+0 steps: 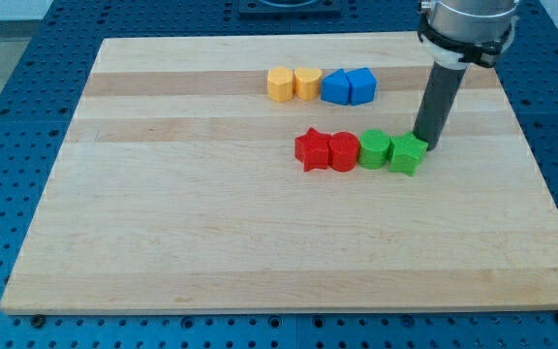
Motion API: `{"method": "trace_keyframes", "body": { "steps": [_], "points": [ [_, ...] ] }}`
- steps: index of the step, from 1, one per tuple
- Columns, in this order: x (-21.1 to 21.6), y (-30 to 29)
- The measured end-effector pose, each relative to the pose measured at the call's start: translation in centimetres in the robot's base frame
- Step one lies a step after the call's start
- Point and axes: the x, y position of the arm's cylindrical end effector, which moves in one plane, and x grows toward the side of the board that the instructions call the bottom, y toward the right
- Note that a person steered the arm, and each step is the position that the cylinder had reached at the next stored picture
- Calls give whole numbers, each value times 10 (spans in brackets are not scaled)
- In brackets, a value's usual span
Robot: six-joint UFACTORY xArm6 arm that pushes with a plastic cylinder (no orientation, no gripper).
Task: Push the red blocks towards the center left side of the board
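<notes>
Desk (211, 271): wooden board.
Row, mid-board: red star (310, 150), red cylinder (343, 152), green cylinder (374, 150), green star (407, 154), touching, axis left–right.
My tip (424, 145): at row's right end, beside green star; reds lie leftward. No jaws fitted.

Wooden board (211, 252) sits on a blue pegboard table (8, 116). On the board, 2 rows of blocks, both right of centre. Top row, L to R: yellow hexagon (279, 84), yellow cylinder (307, 83), blue triangle (336, 87), blue block (361, 86), all touching. Lower row, L to R: red star (311, 150), red cylinder (343, 152), green cylinder (374, 150), green star (407, 154), also touching. My tip (424, 145) rests on the board just at the green star's upper right.
</notes>
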Motion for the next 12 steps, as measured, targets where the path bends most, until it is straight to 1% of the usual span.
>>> {"method": "trace_keyframes", "body": {
  "steps": [1, 2, 3, 4, 6, 8, 10, 12],
  "points": [
    [0, 28],
    [7, 37],
    [34, 37],
    [39, 28],
    [30, 10],
    [28, -31],
    [22, -43],
    [22, -103]
  ]
}}
